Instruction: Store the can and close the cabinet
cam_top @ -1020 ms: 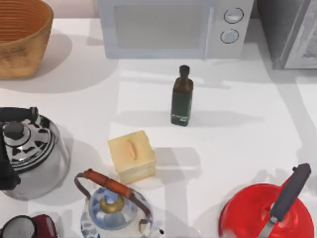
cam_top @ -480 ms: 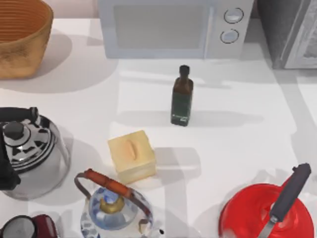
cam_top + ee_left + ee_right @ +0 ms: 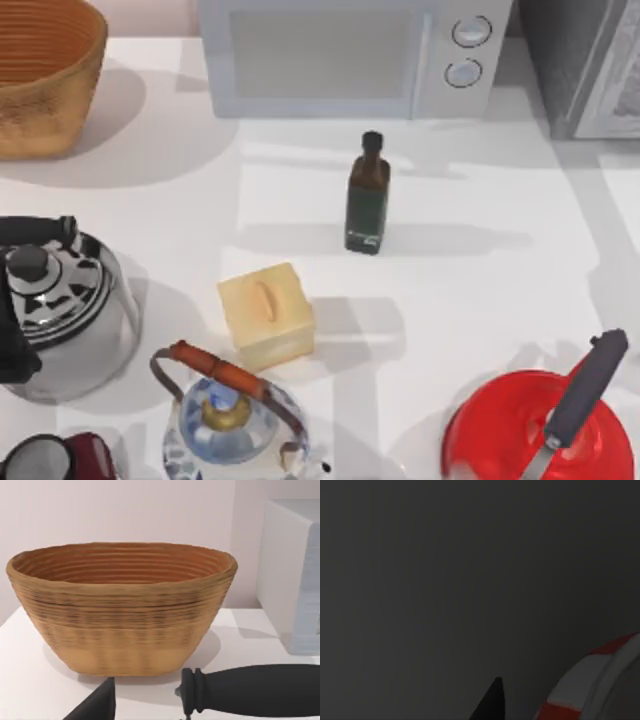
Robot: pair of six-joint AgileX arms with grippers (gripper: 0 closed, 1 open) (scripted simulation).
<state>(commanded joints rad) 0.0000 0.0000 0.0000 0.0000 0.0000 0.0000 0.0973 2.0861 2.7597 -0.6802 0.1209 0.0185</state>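
Handling is a matter of judgement here. A small drink can is likely light, thin-walled and smooth, so it can dent under a hard squeeze and slide in a loose one. A moderate hold across the middle of its body, well under the rim, looks safest.

The right wrist view is dark, apart from a rounded red-and-white banded surface close to the camera, which fits the can. Its place on the tabletop cannot be told, nor whether it is held. A dark tip of the right pincer lies just beside it. Whether that pincer is apart or together cannot be told.

The left pincer hangs near the far left corner, facing the wicker basket. Its state cannot be told either.

As for containers:
- The basket's inner wall is bare as far as it shows, but its floor is hidden.
- The microwave on the far edge has its door shut.
- The grey cabinet stands at the far right corner. Its inside is hidden, and whether it is open cannot be told.
- The dark green bottle stands capped and upright mid-tabletop.
- The cream box is lidded.
- The steel kettle, blue-and-white kettle and red kettle line the left and near edges.
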